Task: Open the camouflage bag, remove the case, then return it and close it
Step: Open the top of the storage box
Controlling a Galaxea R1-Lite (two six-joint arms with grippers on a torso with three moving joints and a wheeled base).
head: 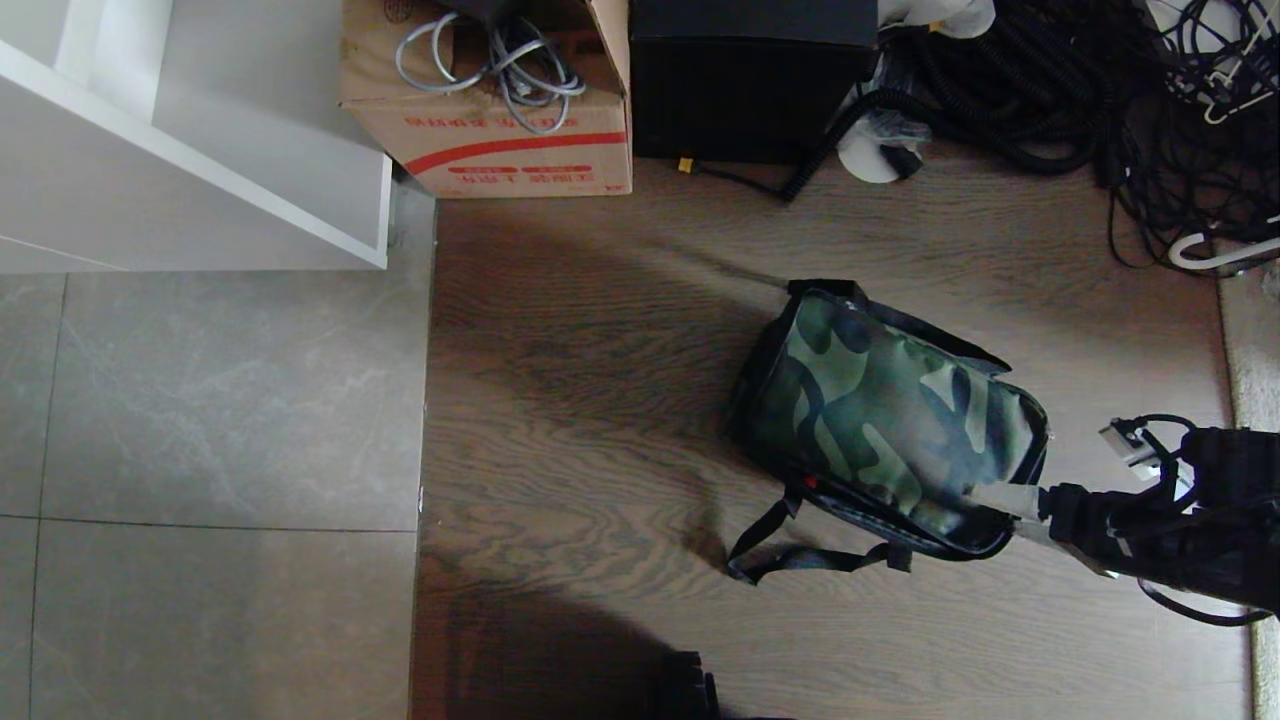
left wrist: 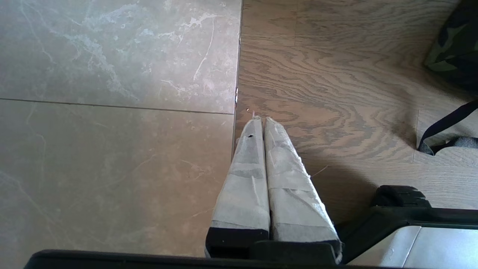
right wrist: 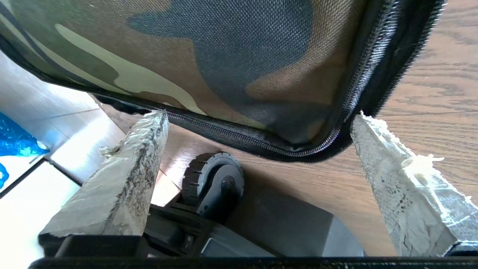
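Note:
The camouflage bag (head: 885,420) lies on the wooden floor with its lid down and its black strap (head: 800,555) trailing toward me. My right gripper (head: 990,510) is open at the bag's near right corner. In the right wrist view its taped fingers (right wrist: 127,175) stand wide apart on either side of the zipper corner (right wrist: 310,149), right beside the bag's (right wrist: 224,56) edge. The case is hidden. My left gripper (left wrist: 260,119) is shut on nothing and hangs over the seam between tile and wood, well left of the bag (left wrist: 453,48).
Along the far side stand a cardboard box (head: 500,110) holding grey cables and a large black cube box (head: 750,80), with tangled black cables (head: 1050,80) to the far right. A white cabinet (head: 200,150) stands at far left. My base wheel (right wrist: 214,183) is near the bag.

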